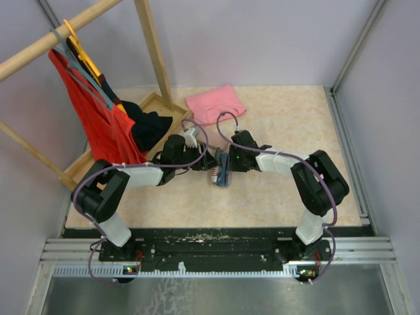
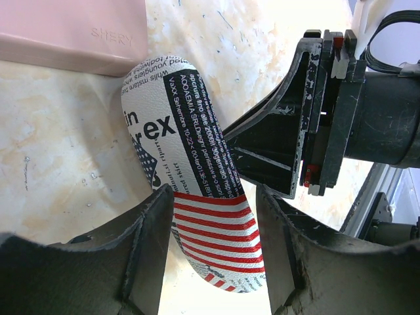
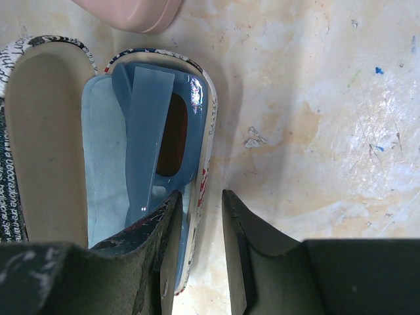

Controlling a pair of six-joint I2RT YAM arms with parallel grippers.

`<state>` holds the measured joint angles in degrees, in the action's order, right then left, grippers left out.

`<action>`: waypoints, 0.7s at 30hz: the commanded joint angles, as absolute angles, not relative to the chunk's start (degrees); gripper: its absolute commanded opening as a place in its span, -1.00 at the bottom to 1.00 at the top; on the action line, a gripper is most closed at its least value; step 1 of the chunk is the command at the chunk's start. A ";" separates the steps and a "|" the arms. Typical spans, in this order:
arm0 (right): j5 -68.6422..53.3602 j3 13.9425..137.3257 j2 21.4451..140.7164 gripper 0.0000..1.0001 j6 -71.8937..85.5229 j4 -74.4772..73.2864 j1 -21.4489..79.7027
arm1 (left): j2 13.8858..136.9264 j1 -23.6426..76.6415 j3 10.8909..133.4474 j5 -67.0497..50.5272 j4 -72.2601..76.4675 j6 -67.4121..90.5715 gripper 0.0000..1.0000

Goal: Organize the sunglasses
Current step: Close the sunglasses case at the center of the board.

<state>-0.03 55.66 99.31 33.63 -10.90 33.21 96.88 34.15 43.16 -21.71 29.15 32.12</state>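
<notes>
The flag-patterned case (image 1: 221,174) lies open at the table's middle, between both grippers. The grey-blue sunglasses (image 3: 154,141) with dark lenses lie folded in its base on a light blue cloth (image 3: 105,164). My right gripper (image 3: 200,216) is open a little. It straddles the base's near wall (image 3: 205,131), with one finger (image 3: 157,230) inside against the sunglasses. My left gripper (image 2: 215,249) is half open around the case's raised lid (image 2: 197,197) across its striped end. The brown-framed sunglasses are out of view.
A pink case (image 2: 72,29) lies just beyond the flag case and also shows in the right wrist view (image 3: 131,13). A pink folded item (image 1: 215,104) lies at the back. A wooden rack (image 1: 154,52) with a red garment (image 1: 92,118) stands at the left.
</notes>
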 commanded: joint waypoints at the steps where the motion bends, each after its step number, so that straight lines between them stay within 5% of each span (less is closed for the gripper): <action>1: 1.16 57.32 100.18 -0.37 32.87 -10.27 33.04 | 97.31 34.72 44.17 -22.86 30.15 31.66 0.17; 14: 4.16 51.91 84.33 -0.38 33.70 -8.34 32.88 | 96.34 34.72 44.06 -22.24 29.28 31.03 0.18; 21: 8.79 51.44 88.40 -0.75 35.15 -11.12 32.34 | 96.15 34.72 44.39 -22.50 28.85 31.06 0.17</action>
<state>5.43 51.40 85.71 34.35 -10.46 33.06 96.86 34.26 43.16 -21.69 29.12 31.86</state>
